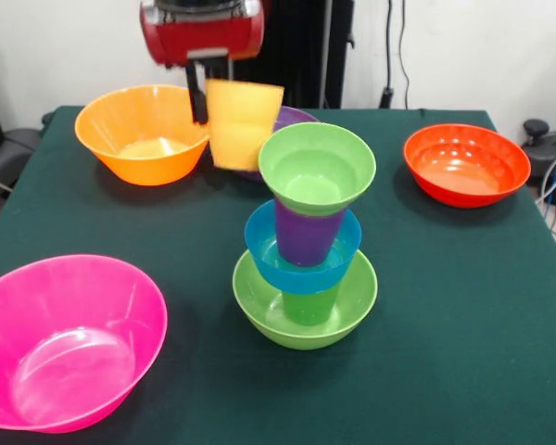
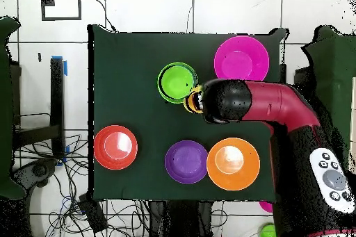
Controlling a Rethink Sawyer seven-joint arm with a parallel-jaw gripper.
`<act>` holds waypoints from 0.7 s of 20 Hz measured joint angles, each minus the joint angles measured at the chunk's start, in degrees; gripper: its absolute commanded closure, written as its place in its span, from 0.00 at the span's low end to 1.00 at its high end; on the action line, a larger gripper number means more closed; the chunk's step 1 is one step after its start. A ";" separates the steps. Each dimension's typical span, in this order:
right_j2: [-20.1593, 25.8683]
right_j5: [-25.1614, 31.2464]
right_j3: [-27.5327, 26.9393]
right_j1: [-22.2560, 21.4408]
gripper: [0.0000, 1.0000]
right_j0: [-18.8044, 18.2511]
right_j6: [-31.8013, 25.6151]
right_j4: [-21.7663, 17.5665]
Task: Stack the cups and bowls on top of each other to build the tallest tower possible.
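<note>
The tower stands mid-table: a lime-green bowl [image 1: 305, 301] at the bottom, then a green cup [image 1: 309, 306], a blue bowl [image 1: 302, 248], a purple cup [image 1: 307, 234] and a small green bowl [image 1: 317, 169] on top, which also shows in the overhead view [image 2: 177, 81]. My gripper [image 1: 209, 107] hangs in the air behind and to the left of the tower's top, shut on the rim of a yellow-orange cup [image 1: 244, 125]. The cup tilts slightly and sits level with the top bowl. From overhead the yellow-orange cup [image 2: 192, 101] peeks out beside the tower, under the arm's head.
Loose large bowls ring the green table [image 1: 445, 306]: orange [image 1: 144, 134] at the back left, purple [image 1: 296, 116] partly hidden behind the held cup, red-orange [image 1: 465, 162] at the back right, pink [image 1: 65, 338] at the front left.
</note>
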 measured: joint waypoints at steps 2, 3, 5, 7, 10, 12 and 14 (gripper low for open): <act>0.07 3.24 -0.02 -1.90 1.00 -0.37 0.00 0.05; 0.07 3.78 -0.04 -2.22 1.00 -0.45 0.00 0.04; 0.07 7.03 -0.25 -4.32 1.00 -1.21 0.00 -0.07; 0.07 8.25 -0.29 -5.34 1.00 -1.73 0.00 -0.11; 0.07 9.11 -0.29 -6.78 1.00 -2.80 0.00 -0.18; 0.07 9.10 -0.35 -7.27 1.00 -3.29 0.00 -0.21; 0.09 9.16 -0.50 -7.55 1.00 -3.65 0.00 -0.19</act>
